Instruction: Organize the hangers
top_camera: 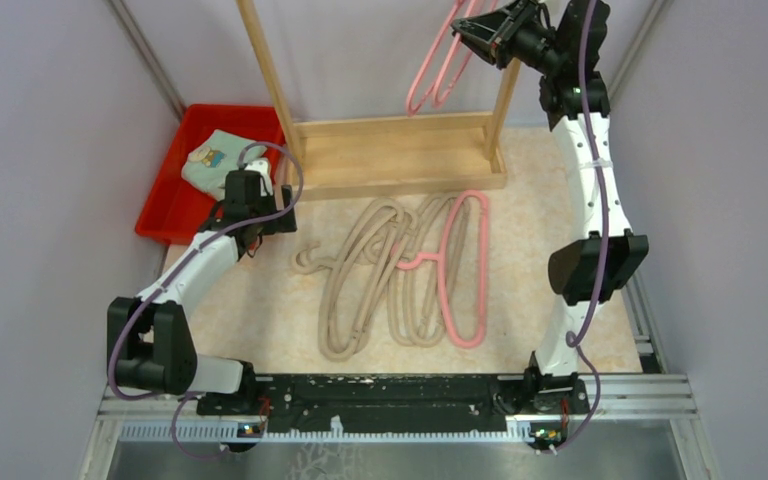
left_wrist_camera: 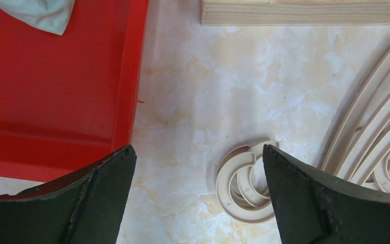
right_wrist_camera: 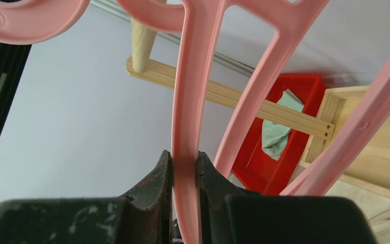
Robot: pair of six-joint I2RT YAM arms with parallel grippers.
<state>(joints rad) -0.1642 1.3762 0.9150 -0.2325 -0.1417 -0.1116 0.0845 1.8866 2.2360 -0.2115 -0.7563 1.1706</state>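
High at the far right, beside the right post of the rack (top_camera: pixel 400 160) (right_wrist_camera: pixel 244 104), a pink hanger (top_camera: pixel 426 72) (right_wrist_camera: pixel 185 101) hangs in the air. The right claw (top_camera: pixel 465 32) (right_wrist_camera: pixel 184 158) is pinched tight on one of its flat bars. More pink bars cross just beside it in the wrist view, and it cannot be told whether they belong to the same hanger. Its top runs out of the overhead view, so any hold on the rack cannot be told either.

On the table (top_camera: pixel 250 320) (left_wrist_camera: pixel 208 76), just near of the rack's base, the other hangers lie in a tangled, overlapping pile. The beige hangers (top_camera: pixel 360 255) (left_wrist_camera: pixel 365 117) fill the left and middle, and a second pink hanger (top_camera: pixel 482 270) lies on the right edge. The left claw (top_camera: pixel 260 218) (left_wrist_camera: pixel 198 152) hovers low at the pile's left end, spread wide and holding nothing. The beige hooks (left_wrist_camera: pixel 224 178) lie between its fingers, close to the right one. Left of that claw sits a red bin (top_camera: pixel 170 200) (left_wrist_camera: pixel 56 91) with a pale cloth (top_camera: pixel 215 160) (left_wrist_camera: pixel 40 15) in it.
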